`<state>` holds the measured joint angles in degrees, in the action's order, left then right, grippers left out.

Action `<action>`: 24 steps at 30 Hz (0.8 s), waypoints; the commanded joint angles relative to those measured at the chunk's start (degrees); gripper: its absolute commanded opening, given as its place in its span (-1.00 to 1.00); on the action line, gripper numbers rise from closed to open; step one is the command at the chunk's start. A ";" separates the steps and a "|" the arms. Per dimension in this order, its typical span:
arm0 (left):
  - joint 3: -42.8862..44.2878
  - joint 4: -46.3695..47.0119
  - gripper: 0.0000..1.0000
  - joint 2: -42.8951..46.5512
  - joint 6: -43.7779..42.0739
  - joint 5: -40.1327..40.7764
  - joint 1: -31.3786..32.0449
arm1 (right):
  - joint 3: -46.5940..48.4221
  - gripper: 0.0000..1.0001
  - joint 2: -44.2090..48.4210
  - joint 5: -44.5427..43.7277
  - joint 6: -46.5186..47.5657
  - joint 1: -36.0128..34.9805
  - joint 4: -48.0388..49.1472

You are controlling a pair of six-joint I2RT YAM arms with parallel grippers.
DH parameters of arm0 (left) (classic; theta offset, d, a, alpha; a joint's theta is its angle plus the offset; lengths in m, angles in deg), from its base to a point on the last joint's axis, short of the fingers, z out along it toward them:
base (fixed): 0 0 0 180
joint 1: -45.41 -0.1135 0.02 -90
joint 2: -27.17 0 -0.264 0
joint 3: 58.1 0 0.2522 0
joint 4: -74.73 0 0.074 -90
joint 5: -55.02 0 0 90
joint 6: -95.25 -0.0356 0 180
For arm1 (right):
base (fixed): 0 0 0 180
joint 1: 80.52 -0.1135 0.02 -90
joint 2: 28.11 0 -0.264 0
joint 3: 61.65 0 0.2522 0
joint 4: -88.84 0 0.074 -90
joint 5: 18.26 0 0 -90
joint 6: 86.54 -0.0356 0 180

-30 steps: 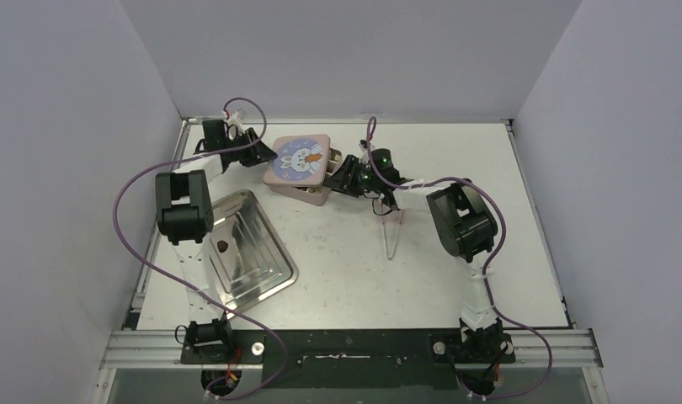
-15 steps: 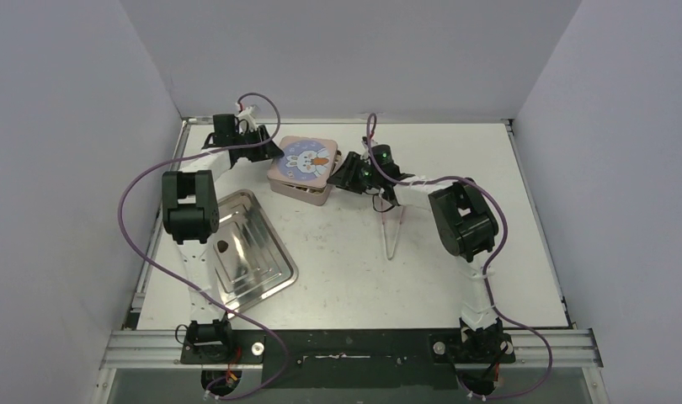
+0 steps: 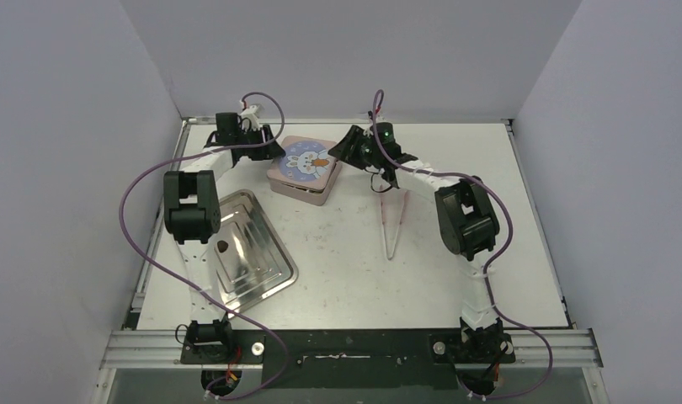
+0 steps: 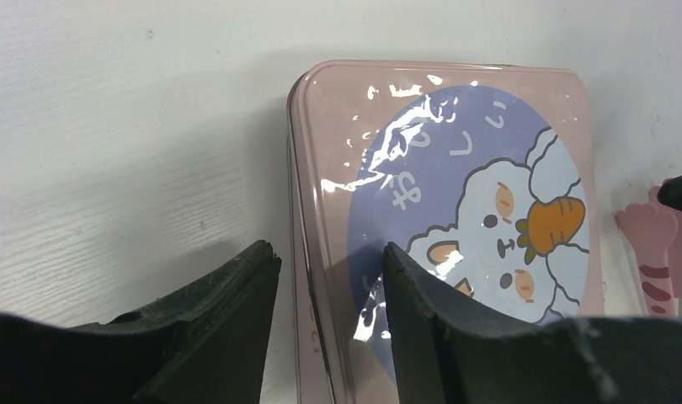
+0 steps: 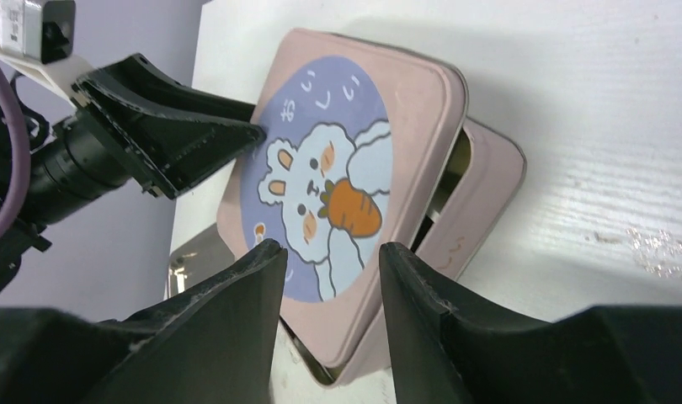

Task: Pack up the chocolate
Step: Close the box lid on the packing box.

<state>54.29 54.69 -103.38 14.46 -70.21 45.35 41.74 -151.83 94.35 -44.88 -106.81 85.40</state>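
Toward the upper middle of the top view, the tin [image 3: 302, 168] sits on the table [image 3: 506, 151] with a gripper at either side. Its rabbit lid [image 5: 338, 168] lies askew. In the right wrist view one corner of the pink base sticks out at the right from under the lid, with a dark gap between the two.

The left gripper [image 4: 329, 252] reaches in from the tin's left side. Its jaws stand partly apart and clamp nothing, and in the left wrist view the lid's left edge runs through the gap between them. At the upper left of the right wrist view, one black fingertip [image 5: 252, 130] of that gripper meets the lid's edge.

The right gripper [image 5: 333, 248] is just beside the tin's upper right corner. Its jaws are fairly wide and empty, and the lid shows between them; whether they touch the tin I cannot tell.

Only one piece of chocolate [image 3: 223, 247] shows — a small dark bit on the floor of the tray [image 3: 266, 231], left of centre in the top view and well apart from the tin. The tray lies at a slant, below and left of the tin. Tweezers [image 3: 394, 227] lie on the table right of centre, below the right gripper, with neither gripper touching them.
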 commanded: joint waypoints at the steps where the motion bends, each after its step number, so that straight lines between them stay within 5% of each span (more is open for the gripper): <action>1: 3.05 -0.74 -0.10 2.84 -2.98 3.87 1.84 | 4.71 -0.10 -3.18 -2.00 -0.84 -0.25 -1.92; 9: 5.81 -6.59 -0.57 0.92 -8.38 8.14 4.00 | 6.64 -0.13 -3.98 -2.84 -0.81 -0.40 -3.54; 24: 7.04 -9.18 -0.51 -1.16 -7.78 12.89 3.05 | 7.50 -0.20 -4.16 -3.63 0.28 -0.52 -5.46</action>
<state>59.34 48.77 -103.38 7.34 -61.38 49.15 46.63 -156.26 92.08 -45.25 -106.87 79.98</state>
